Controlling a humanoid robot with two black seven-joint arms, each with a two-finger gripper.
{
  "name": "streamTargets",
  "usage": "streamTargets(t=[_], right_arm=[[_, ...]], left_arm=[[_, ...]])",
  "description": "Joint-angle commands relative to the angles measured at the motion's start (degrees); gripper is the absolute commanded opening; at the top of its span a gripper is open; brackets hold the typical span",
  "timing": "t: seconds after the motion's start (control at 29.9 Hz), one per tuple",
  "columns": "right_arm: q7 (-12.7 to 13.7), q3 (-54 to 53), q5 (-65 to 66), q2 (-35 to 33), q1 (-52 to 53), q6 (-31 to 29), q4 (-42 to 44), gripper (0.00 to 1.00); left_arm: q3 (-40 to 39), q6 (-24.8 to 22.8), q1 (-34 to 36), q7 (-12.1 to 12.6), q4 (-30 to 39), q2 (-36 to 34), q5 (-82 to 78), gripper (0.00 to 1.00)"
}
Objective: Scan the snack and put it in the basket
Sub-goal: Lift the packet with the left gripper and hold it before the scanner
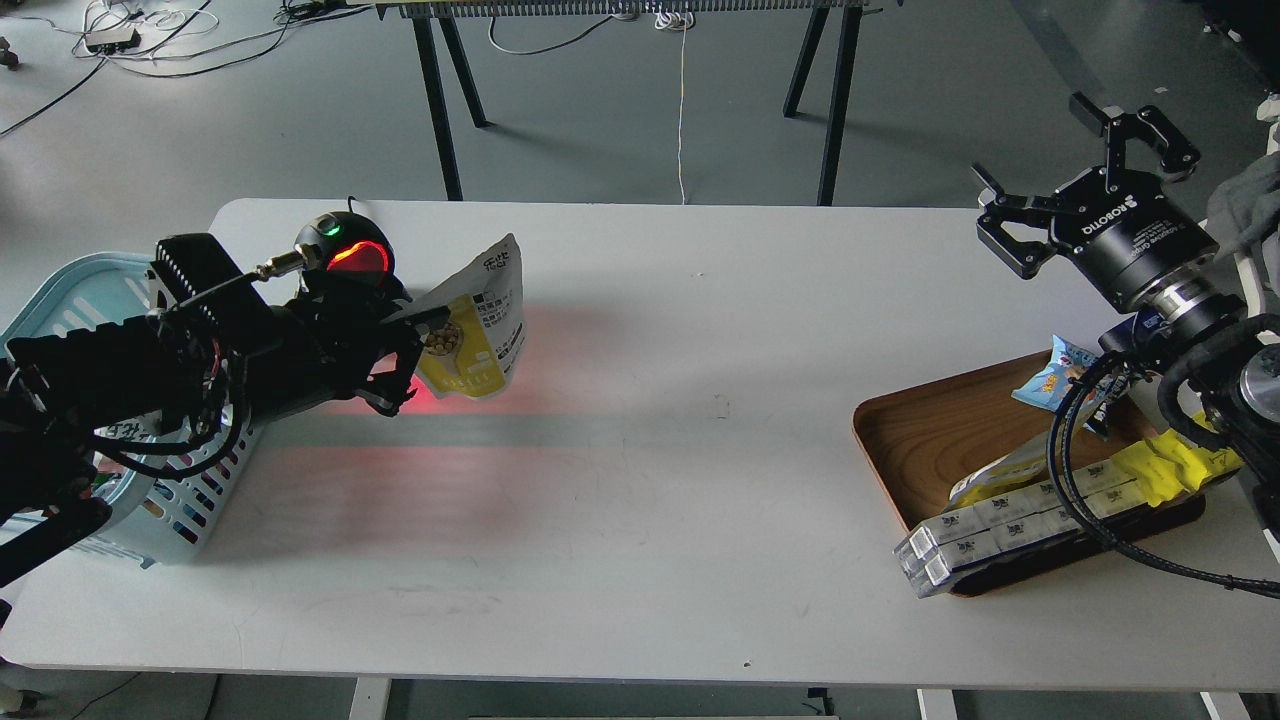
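Observation:
My left gripper (415, 352) is shut on the snack (472, 335), a yellow-and-white pouch picturing round nuts, held upright above the table just right of the black dome scanner (345, 255). The scanner shows a red glow and a green light, and red light falls on the table below the pouch. The light blue basket (190, 510) stands at the left table edge, mostly hidden under my left arm. My right gripper (1085, 165) is open and empty, raised above the table's far right.
A brown wooden tray (930, 440) at the right holds a blue-orange packet (1060, 378), a long yellow wrapper (1165, 470) and white boxes (1000, 540). Cables from my right arm hang over the tray. Table legs stand behind the table.

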State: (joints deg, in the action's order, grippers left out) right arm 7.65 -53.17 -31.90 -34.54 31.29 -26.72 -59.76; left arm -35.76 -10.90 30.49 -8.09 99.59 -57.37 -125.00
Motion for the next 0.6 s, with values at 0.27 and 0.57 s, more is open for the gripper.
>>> streamTargets(t=[0.27,0.57], right_arm=[[0.0,0.0,0.0,-0.01,0.0,0.0,0.0,0.96],[0.0,0.18,0.09,0.17,0.0,0.0,0.0,0.96]], left_arm=[[-0.36,-2.9,0.01,0.53,-0.01,-0.2,0.0,0.0],[-2.56,-6.94,0.36,1.14,-0.27,1.73,0.0,0.0]])
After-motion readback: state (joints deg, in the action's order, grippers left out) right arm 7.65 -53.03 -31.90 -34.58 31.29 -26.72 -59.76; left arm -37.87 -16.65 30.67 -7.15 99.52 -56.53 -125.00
